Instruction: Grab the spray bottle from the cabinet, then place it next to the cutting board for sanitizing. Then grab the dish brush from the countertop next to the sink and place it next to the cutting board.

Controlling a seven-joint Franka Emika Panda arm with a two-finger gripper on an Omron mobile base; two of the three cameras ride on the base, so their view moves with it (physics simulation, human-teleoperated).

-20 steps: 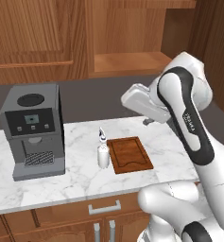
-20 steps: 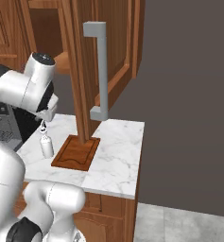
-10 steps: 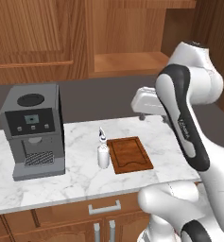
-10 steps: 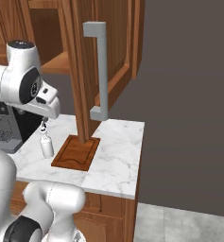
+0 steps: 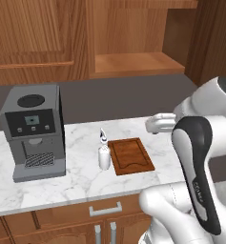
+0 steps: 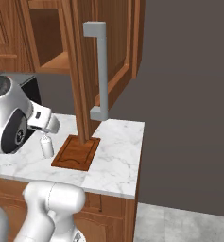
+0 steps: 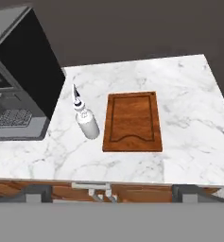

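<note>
Left base view, left to right: grey coffee machine (image 5: 34, 131) at 9 o'clock on the white marble countertop (image 5: 76, 183). Spray bottle (image 5: 104, 151) upright near centre, just left of the cutting board (image 5: 131, 156), close beside its left edge, not on it. Board lies flat at about 5 o'clock from centre. Open cabinet (image 5: 133, 62) shelf at 12 to 1 o'clock, bare wood. White arm at 3 to 5 o'clock, hand end poking out above the board's right side; fingers not clear there.

Right base view: bottle (image 6: 47, 144) at 9 o'clock, partly behind the white arm; board (image 6: 76, 152) just right of it; open cabinet door (image 6: 106, 56) with long grey handle (image 6: 99, 71) hanging over the board at 12 o'clock.

Hand view: coffee machine (image 7: 19, 85) at 9 to 10 o'clock, bottle (image 7: 85, 118) left of centre with nozzle pointing to 11 o'clock, board (image 7: 133, 121) at centre. Gripper (image 7: 111, 194) at 6 o'clock, high over the counter front edge, jaws spread wide, holding nothing.
</note>
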